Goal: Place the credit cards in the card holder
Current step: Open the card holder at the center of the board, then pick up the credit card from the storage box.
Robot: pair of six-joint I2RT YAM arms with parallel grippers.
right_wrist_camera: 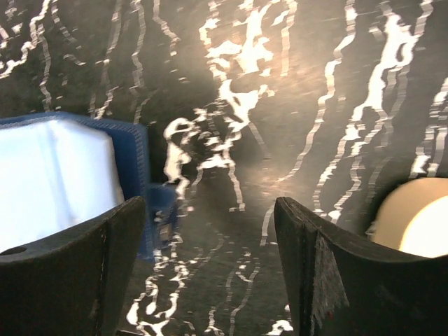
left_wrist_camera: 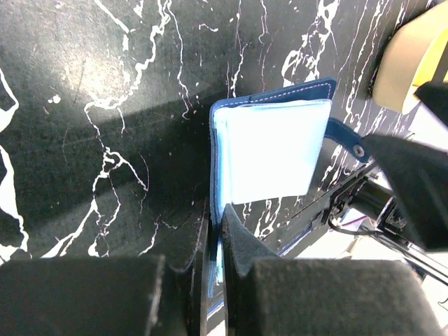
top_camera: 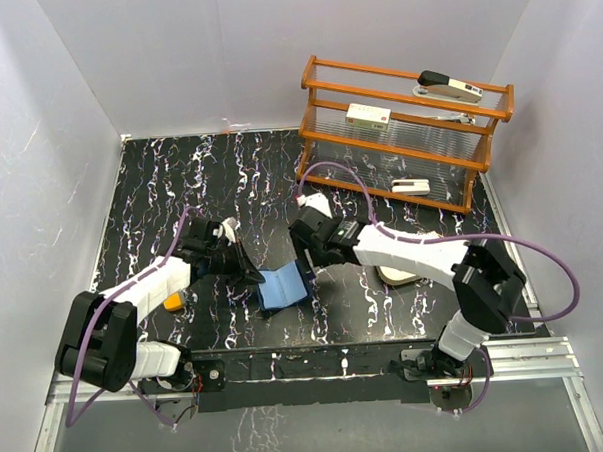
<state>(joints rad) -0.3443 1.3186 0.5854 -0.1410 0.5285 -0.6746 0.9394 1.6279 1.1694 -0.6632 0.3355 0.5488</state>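
Observation:
The card holder [top_camera: 281,287] is a blue wallet lying on the black marbled table in front of both arms. In the left wrist view its pale face [left_wrist_camera: 269,150] and snap tab [left_wrist_camera: 346,140] show. My left gripper [top_camera: 247,269] is shut on the card holder's near edge, with the thin blue rim pinched between the fingertips [left_wrist_camera: 234,238]. My right gripper [top_camera: 309,254] stands open just right of the holder, over bare table [right_wrist_camera: 210,231], with the holder [right_wrist_camera: 63,175] beside its left finger. A small orange piece [top_camera: 173,304] lies by the left arm.
A beige shallow tray [top_camera: 394,274] lies partly under the right forearm, also seen as the beige tray [right_wrist_camera: 413,217] past the right finger. A wooden rack [top_camera: 402,131] with white devices stands at the back right.

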